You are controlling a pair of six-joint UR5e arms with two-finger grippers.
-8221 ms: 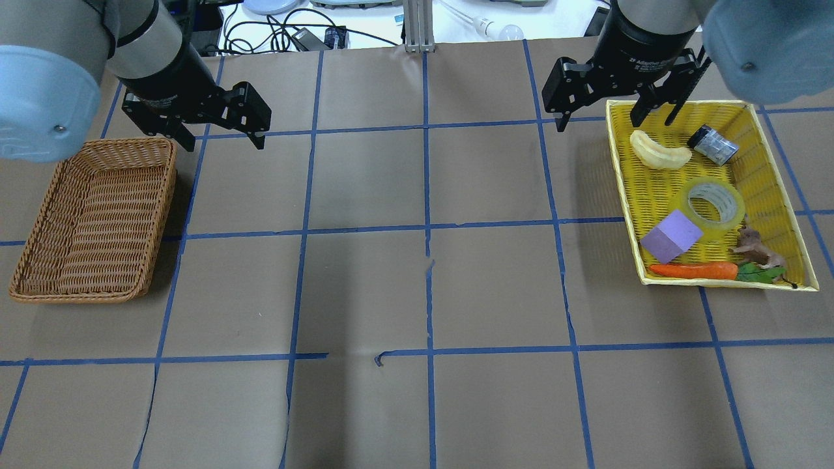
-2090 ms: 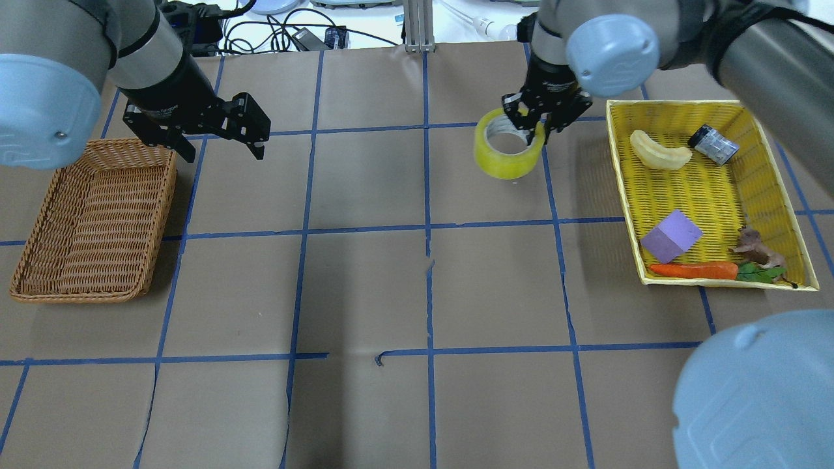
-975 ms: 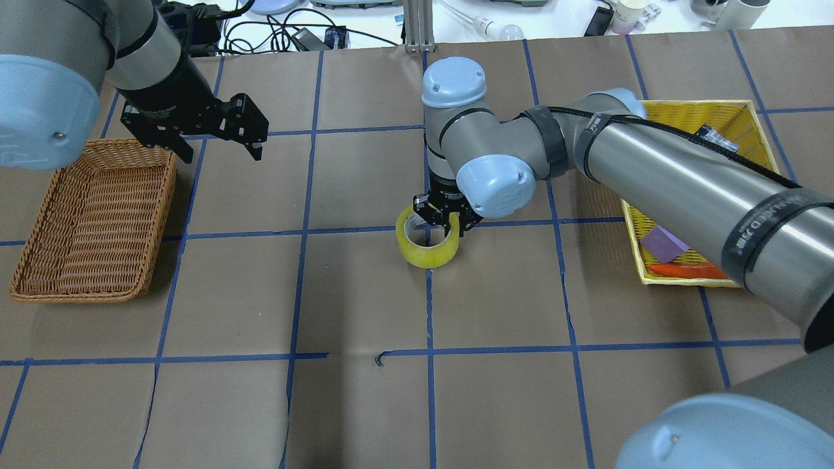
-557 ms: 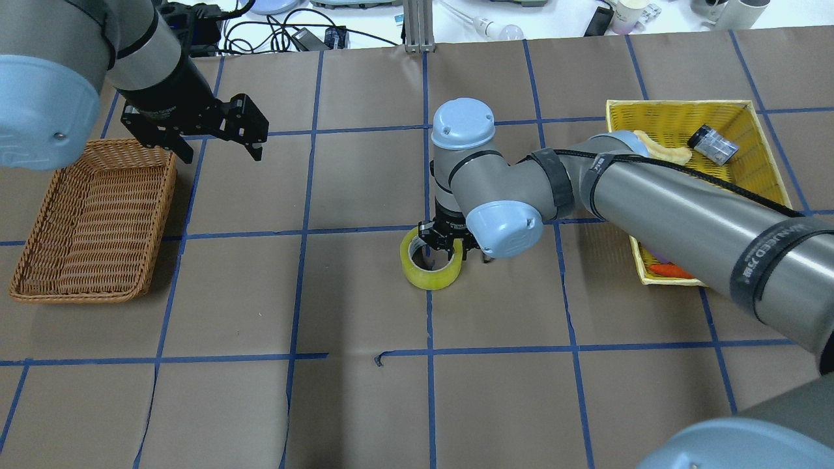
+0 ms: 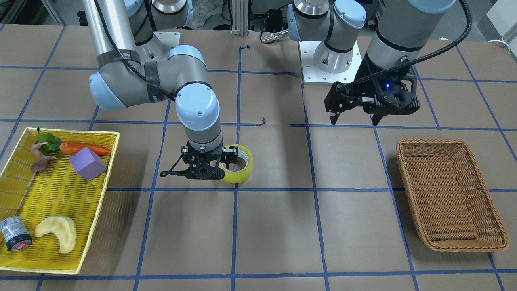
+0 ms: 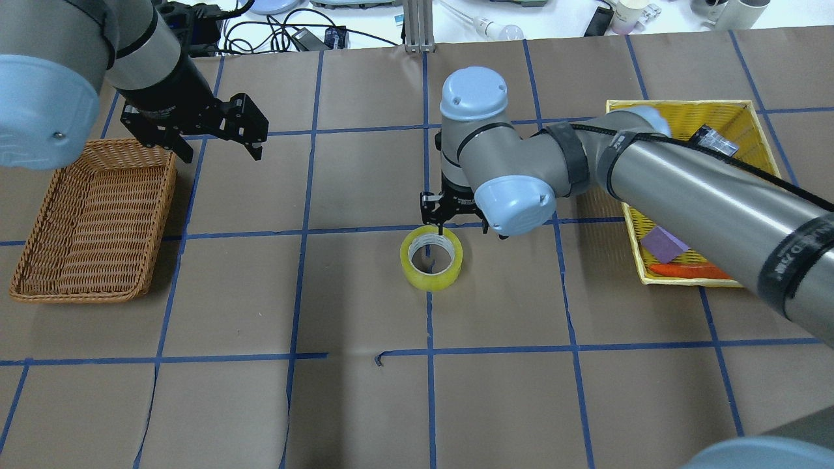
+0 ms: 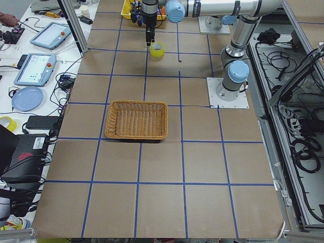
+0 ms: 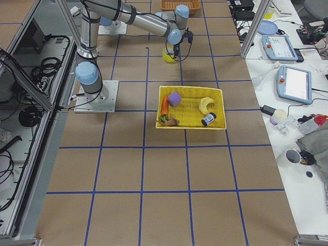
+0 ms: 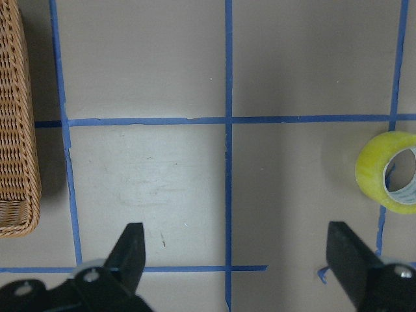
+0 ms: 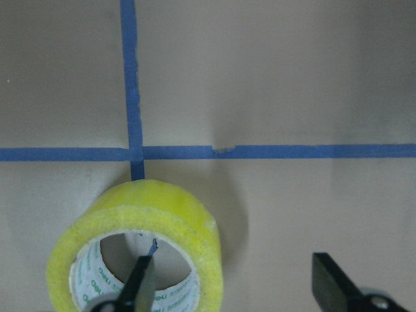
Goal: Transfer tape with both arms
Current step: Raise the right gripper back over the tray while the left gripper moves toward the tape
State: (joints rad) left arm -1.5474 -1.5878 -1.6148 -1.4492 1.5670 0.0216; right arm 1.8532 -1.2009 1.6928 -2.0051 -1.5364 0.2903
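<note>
My right gripper (image 6: 454,220) has released, now open over the tape (image 6: 435,279), centre frame; light, stiff roll, pinch its wall.

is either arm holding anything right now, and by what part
Nothing is held. The right end effector is open above the tape, which rests free on the table; the left end effector is open and empty.
</note>
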